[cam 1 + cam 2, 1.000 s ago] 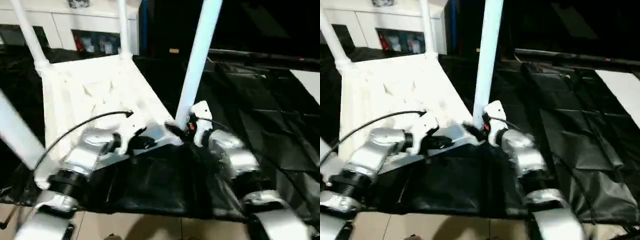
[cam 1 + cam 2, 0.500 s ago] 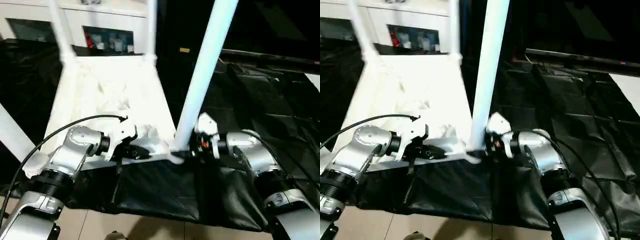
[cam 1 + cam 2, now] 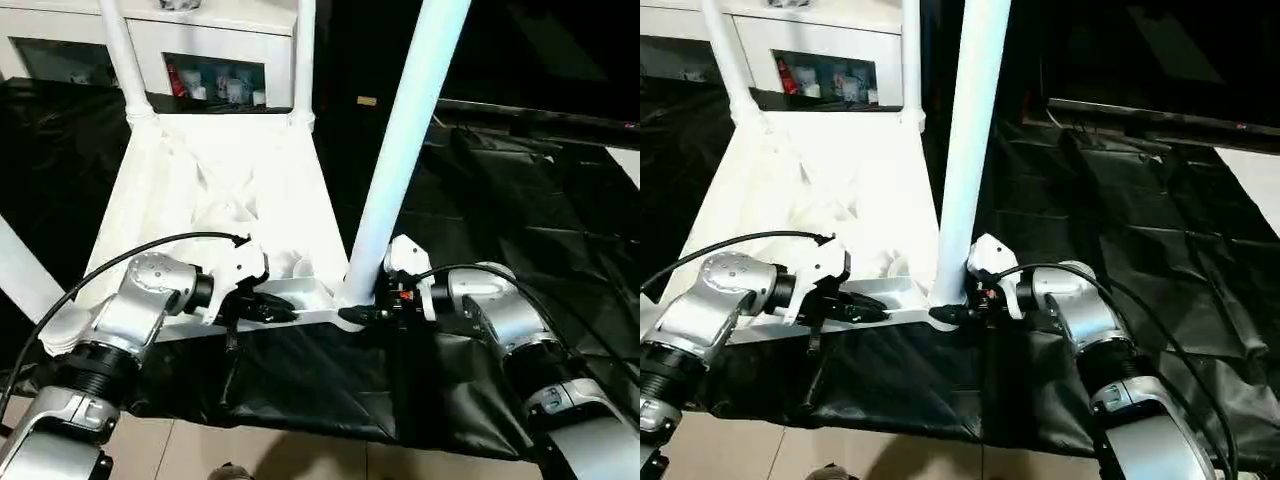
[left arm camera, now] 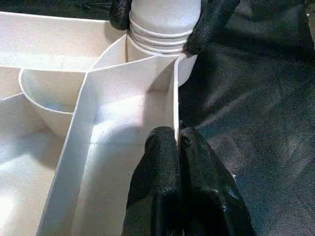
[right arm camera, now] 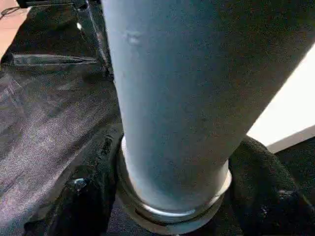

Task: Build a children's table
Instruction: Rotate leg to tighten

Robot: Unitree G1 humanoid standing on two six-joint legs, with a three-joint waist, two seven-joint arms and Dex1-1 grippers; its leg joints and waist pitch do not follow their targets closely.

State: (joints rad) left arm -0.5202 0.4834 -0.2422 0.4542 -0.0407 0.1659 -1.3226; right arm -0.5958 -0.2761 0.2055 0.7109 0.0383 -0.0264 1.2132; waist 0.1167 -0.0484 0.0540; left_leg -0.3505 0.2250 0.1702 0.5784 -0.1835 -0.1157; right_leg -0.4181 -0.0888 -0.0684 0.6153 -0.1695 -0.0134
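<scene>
Left eye view, top: the top lies upside down on a black sheet on the floor, ribbed side up, its near edge by the sheet's near edge.
Left eye view, legs: two far legs stand in the far corner sockets; a third leg rises from the near right corner, and part of another shows at the near left.
Left eye view, left hand: the left hand is clenched on the near rim of the top, probably to stop the top turning or sliding while the leg is worked.
Right eye view, right hand: the right hand reaches level to the foot of the near right leg, its fingers set around the leg's base.
Left wrist view, grip: the two black fingers pinch a thin upright wall of the top, just beside the corner socket; the other hand's fingertips flank the leg's ringed end there.
Right wrist view, leg: the leg fills the space between the right fingers, which hug its collar at the socket, a hold suited to twisting or pressing it home.
Judgement: the near right leg seems to be getting its final seating.
</scene>
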